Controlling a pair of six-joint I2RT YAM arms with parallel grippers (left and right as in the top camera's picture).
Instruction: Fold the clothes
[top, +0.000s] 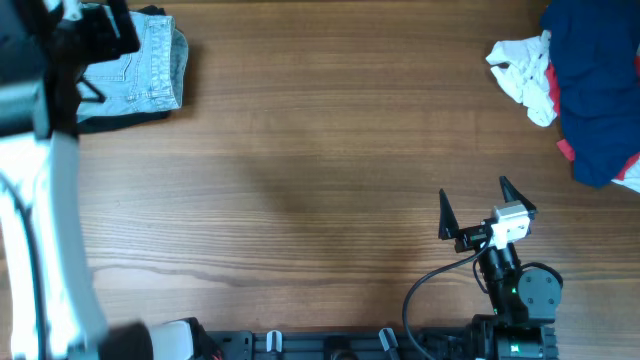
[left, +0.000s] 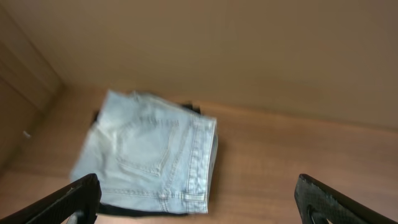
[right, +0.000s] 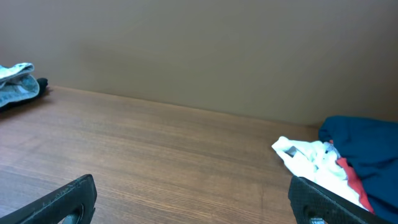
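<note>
Folded light-blue denim shorts (top: 140, 65) lie on a dark folded garment (top: 130, 117) at the table's far left corner; they also show in the left wrist view (left: 149, 155). My left gripper (left: 199, 202) is open and empty, hovering high up near the shorts; in the overhead view it is blurred above the pile. A heap of unfolded clothes lies at the far right: a white garment (top: 525, 70), a blue one (top: 595, 80) and some red (top: 566, 150); it also shows in the right wrist view (right: 360, 155). My right gripper (top: 472, 210) is open and empty near the front right.
The wooden table (top: 320, 170) stretches between the two piles. A black cable (top: 425, 290) loops from the right arm's base at the front edge. The left arm's white link (top: 45, 230) crosses the left side.
</note>
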